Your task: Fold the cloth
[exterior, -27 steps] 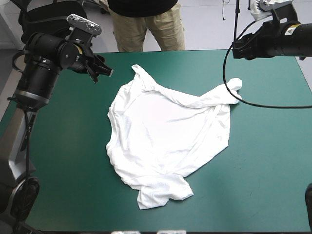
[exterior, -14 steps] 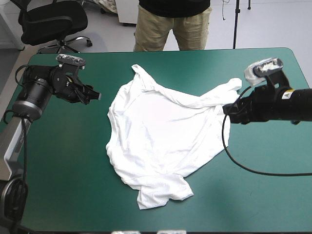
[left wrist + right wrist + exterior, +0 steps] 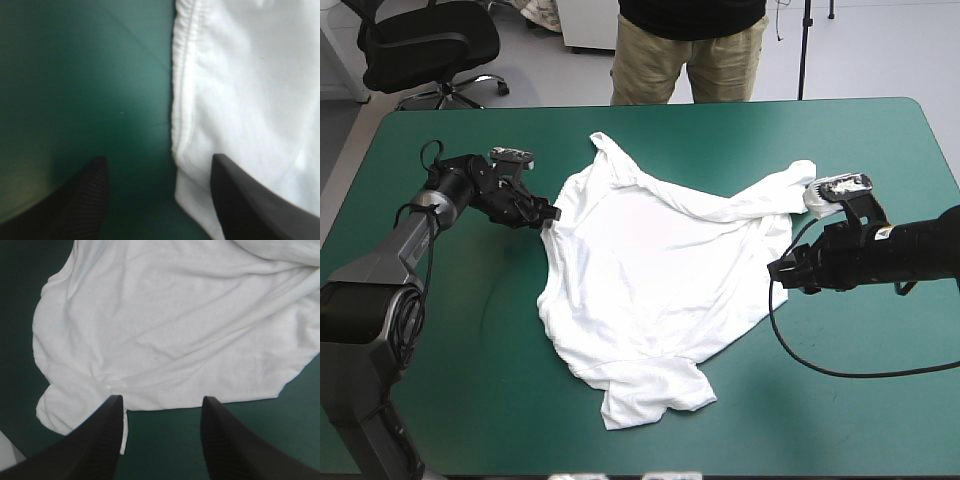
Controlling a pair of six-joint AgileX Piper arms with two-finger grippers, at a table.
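The white T-shirt (image 3: 660,280) lies loosely spread on the middle of the table, with wrinkles and one sleeve bunched toward the far right (image 3: 800,180). My left gripper (image 3: 549,213) is low at the shirt's left edge. In the left wrist view the gripper (image 3: 159,167) is open, and the shirt's hemmed edge (image 3: 182,100) runs between its fingers. My right gripper (image 3: 776,270) sits higher, at the shirt's right edge. In the right wrist view this gripper (image 3: 162,402) is open too, and the shirt (image 3: 175,330) starts just ahead of its fingertips.
Teal-green cover (image 3: 860,400) surrounds the shirt on every side, with wide strips along the near edge and at both ends. A black office chair (image 3: 425,45) stands beyond the far left corner.
Both arms came down from a raised pose, the left one close to the table. The left gripper moved right to the shirt's left edge, and the right gripper moved nearer and left to its right edge. The shirt stayed put.
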